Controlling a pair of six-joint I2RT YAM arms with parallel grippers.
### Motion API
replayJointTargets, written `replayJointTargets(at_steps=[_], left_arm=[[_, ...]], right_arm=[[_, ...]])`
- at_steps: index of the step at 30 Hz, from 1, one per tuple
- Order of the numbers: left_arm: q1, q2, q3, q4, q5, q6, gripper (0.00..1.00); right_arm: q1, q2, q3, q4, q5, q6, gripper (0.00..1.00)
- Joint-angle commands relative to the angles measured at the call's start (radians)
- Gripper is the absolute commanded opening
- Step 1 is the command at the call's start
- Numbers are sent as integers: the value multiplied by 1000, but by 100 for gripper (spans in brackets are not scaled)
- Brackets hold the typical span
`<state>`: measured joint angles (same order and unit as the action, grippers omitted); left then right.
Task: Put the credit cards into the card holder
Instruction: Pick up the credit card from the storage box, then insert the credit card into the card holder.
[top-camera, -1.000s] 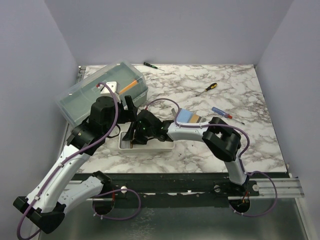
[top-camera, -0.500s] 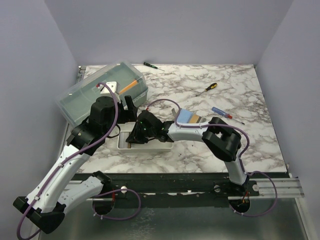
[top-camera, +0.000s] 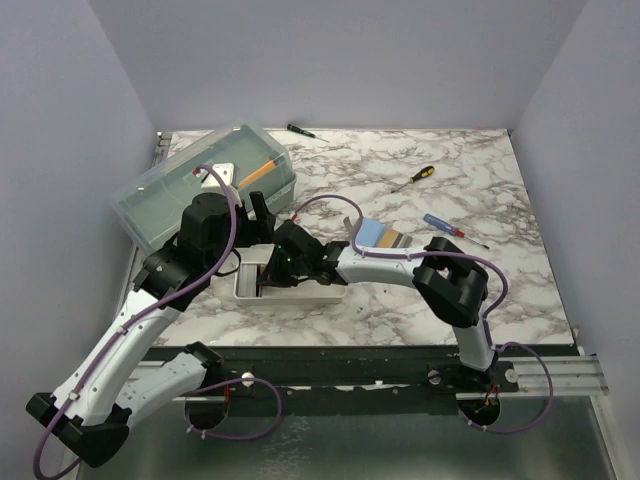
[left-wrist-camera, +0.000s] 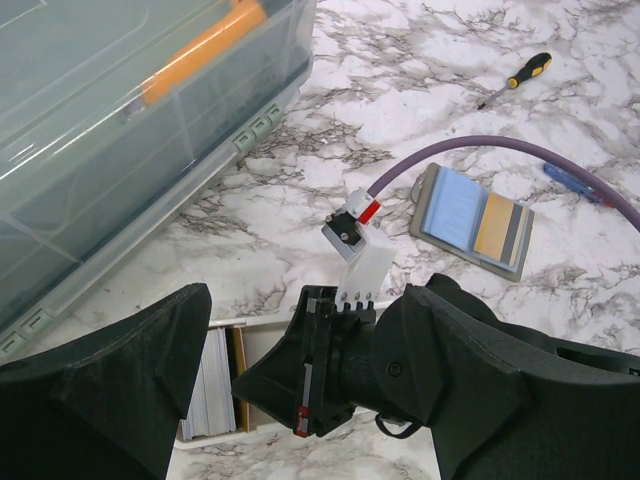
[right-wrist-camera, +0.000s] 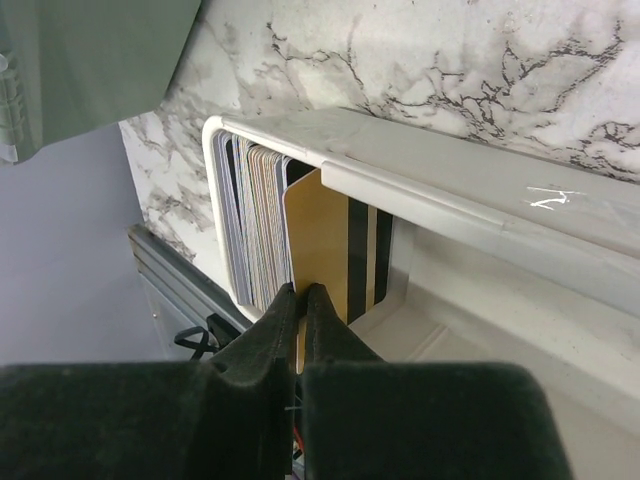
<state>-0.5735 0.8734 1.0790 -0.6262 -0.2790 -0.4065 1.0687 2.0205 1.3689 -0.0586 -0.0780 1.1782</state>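
Where it gaped before, the right end effector (right-wrist-camera: 300, 292) now pinches a tan credit card (right-wrist-camera: 320, 232).

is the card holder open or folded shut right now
Open: the card holder lies spread flat on the marble table, inner face up, with a blue panel and a tan card side by side.

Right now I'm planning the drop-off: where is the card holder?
In the top view, the card holder lies flat near the middle, between the white tray on its left and the blue-handled screwdriver on its right.
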Motion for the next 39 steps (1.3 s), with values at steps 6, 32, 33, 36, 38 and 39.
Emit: replayJointTargets(at_steps=[6, 32, 33, 36, 38, 39], left_arm=[[-6, -1, 8, 16, -12, 9, 84], [-6, 285, 36, 217, 382, -93, 81], [-6, 338, 38, 255, 453, -112, 80], [-11, 498, 56, 367, 610, -180, 75], [-24, 596, 76, 447, 679, -207, 71], [-35, 642, 85, 482, 689, -210, 69]], right_arm=[[44, -33, 171, -273, 123, -28, 0], [-412, -814, -462, -138, 15, -483, 0], [-501, -829, -504, -118, -70, -514, 0], [-722, -836, -614, -11, -296, -573, 0], [-835, -798, -671, 64, -436, -592, 0], [-874, -765, -693, 118, -494, -596, 0]])
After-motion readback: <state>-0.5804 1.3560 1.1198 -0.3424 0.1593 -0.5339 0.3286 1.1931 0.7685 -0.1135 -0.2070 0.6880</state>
